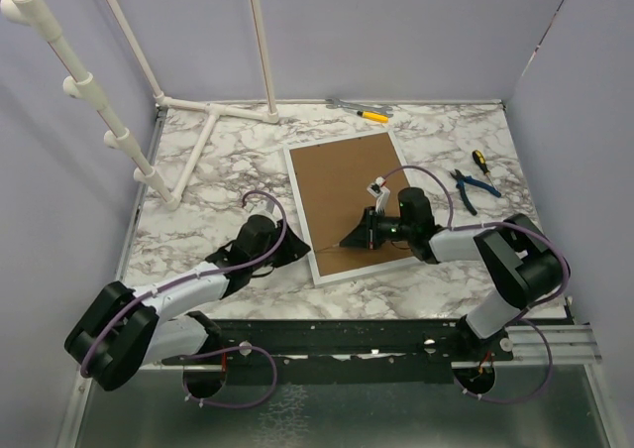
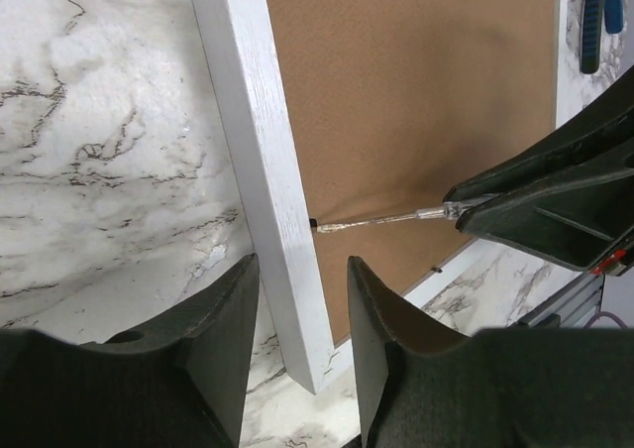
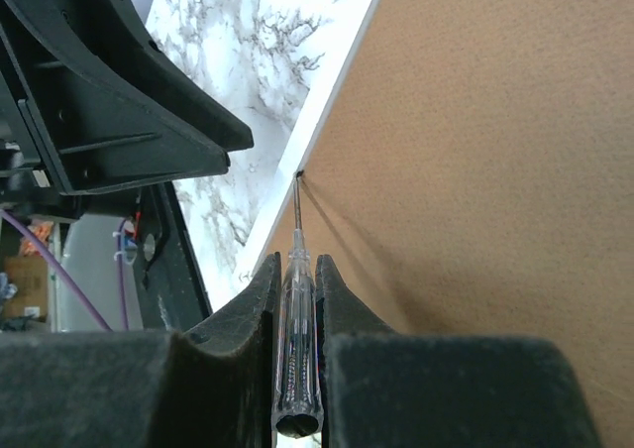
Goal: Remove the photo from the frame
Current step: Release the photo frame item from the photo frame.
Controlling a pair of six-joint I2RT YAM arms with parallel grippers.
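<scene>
A large white frame (image 1: 300, 215) lies face down in the middle of a marble table (image 1: 208, 190), its brown backing board (image 1: 342, 185) facing up. The photo is not visible. It is presumably under the board, picture side down.

The right claw (image 3: 297, 265) is clamped on a slim screwdriver (image 3: 295, 359) with a clear handle. The thin metal tip reaches across the board to its left edge and meets a small dark tab (image 3: 299, 174) where the board joins the white rail.

The left claw (image 2: 297, 270) hovers at the frame's left rail, close to the near corner. Its fingers are apart, one on each side of the rail. I cannot tell whether they touch it.

Blue-handled pliers (image 1: 474, 188) lie on the table to the right of the frame, well clear of it.

The frame looks stiff, flat and fairly light, so it may slide on the smooth marble when the screwdriver pushes. Gripping the rail would steady it. The board is thin and rigid and should lift from one edge once the tabs are turned aside. The photo is probably a thin, floppy sheet that creases and smudges easily. It is best taken by a corner or edge, never pinched across the middle.
</scene>
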